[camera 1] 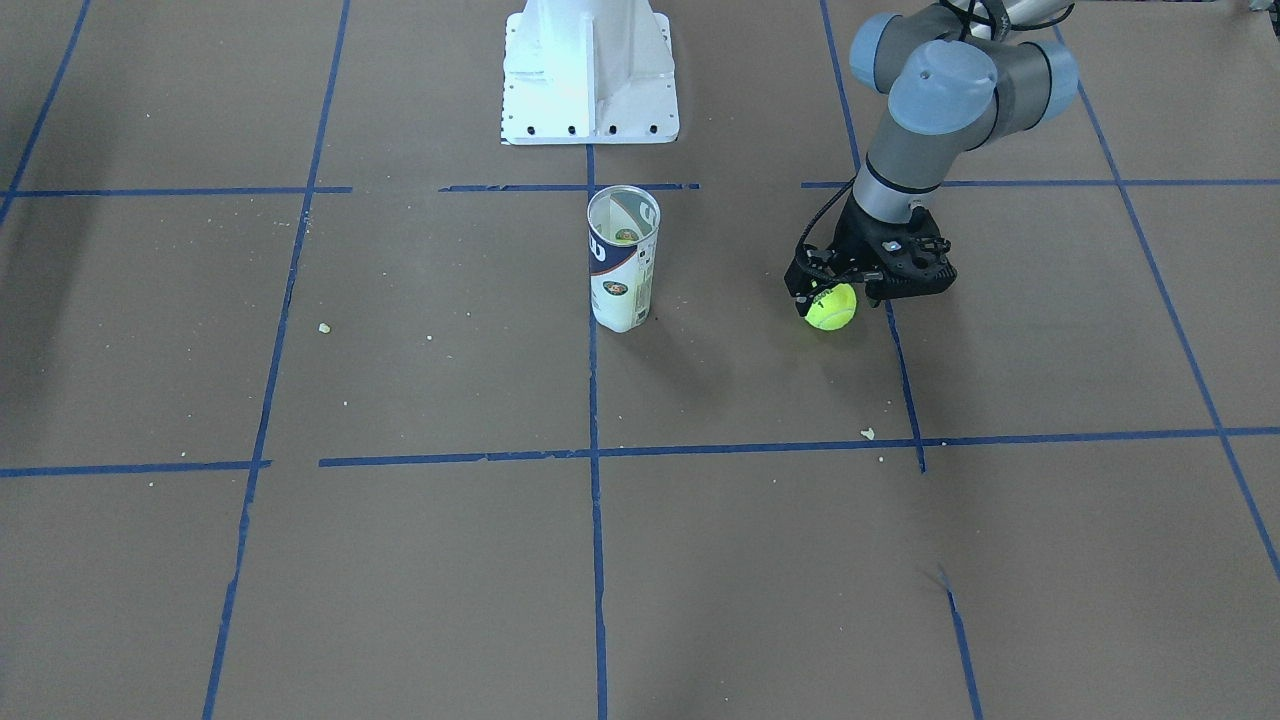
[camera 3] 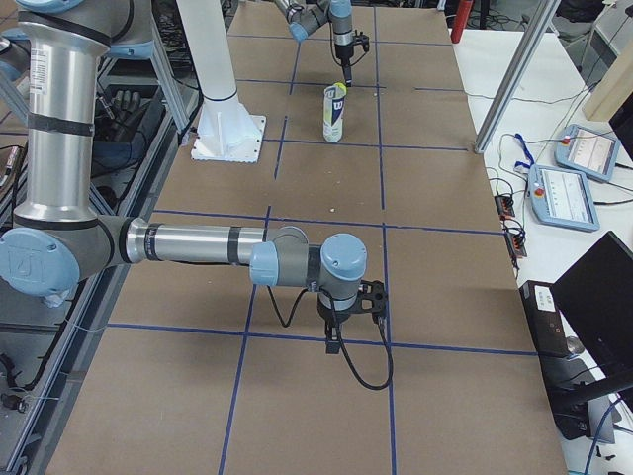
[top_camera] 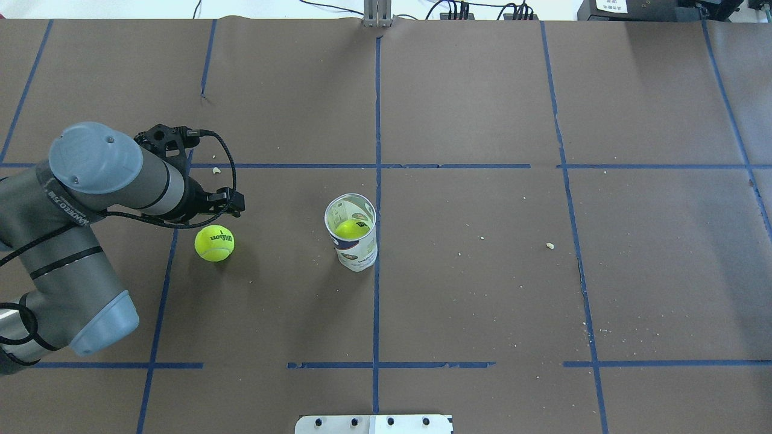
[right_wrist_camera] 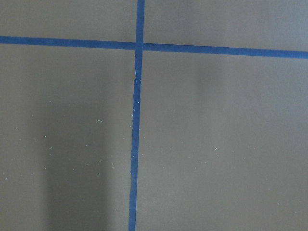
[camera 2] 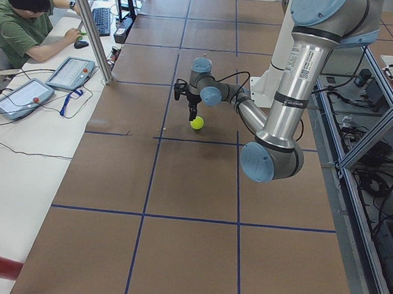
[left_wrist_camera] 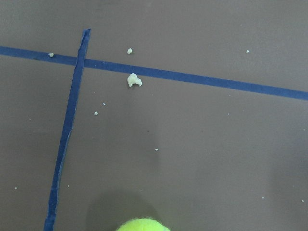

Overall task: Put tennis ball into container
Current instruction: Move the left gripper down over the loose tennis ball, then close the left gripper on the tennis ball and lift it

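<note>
Here, your left gripper (camera 1: 840, 283) hung just above the tennis ball (camera 1: 831, 305), which lay right beneath it; the jaws stood wide open. You seemed to be at the pickup. The next move would call for a firm grasp, then a carry to the can (camera 1: 623, 258), well off to its side.

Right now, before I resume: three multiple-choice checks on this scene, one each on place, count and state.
1. The loose tennis ball lies nearest:
A) left gripper
B) right gripper
C) white pedestal

2. Tennis balls in view:
A) one
B) two
C) three

3. The tennis-ball can is:
A) lying on its side
B) standing upright
C) held in a gripper

Answers:
1. A: that gripper hangs right over the ball.
2. B: the loose one plus a second ball inside the can.
3. B: its rim faces up in the overhead view.
</note>
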Robot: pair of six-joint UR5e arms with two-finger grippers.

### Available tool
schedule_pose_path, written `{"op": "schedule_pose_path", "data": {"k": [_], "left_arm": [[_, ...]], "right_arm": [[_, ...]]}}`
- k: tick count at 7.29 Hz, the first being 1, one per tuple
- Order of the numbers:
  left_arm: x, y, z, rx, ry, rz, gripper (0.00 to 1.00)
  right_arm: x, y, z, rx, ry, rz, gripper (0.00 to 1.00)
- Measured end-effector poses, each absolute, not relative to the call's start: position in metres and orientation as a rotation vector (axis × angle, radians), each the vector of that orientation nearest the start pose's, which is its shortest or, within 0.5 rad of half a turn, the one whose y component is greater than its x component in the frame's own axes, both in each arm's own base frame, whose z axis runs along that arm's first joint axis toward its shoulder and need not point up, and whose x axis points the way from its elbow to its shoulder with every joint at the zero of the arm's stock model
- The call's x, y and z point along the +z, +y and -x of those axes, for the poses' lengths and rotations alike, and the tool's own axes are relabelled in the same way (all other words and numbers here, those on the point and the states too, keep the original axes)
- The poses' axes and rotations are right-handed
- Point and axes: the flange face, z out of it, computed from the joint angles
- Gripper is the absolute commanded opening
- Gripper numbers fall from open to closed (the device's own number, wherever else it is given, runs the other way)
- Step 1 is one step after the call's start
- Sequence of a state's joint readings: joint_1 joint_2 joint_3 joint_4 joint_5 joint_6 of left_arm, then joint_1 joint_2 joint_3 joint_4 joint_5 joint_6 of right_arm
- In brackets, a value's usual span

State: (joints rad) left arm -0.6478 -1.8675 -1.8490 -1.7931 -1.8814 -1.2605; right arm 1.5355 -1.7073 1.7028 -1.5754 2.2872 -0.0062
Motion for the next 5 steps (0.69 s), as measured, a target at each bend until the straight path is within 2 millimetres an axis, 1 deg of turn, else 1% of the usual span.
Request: {"op": "schedule_pose_path", "data": {"k": [5], "left_arm": [[0.374, -0.429, -0.434, -0.178, 0.787, -0.088, 1.0]], "right_arm": [[0.661, -0.436, -0.053, -0.037, -0.716, 0.018, 1.0]]}}
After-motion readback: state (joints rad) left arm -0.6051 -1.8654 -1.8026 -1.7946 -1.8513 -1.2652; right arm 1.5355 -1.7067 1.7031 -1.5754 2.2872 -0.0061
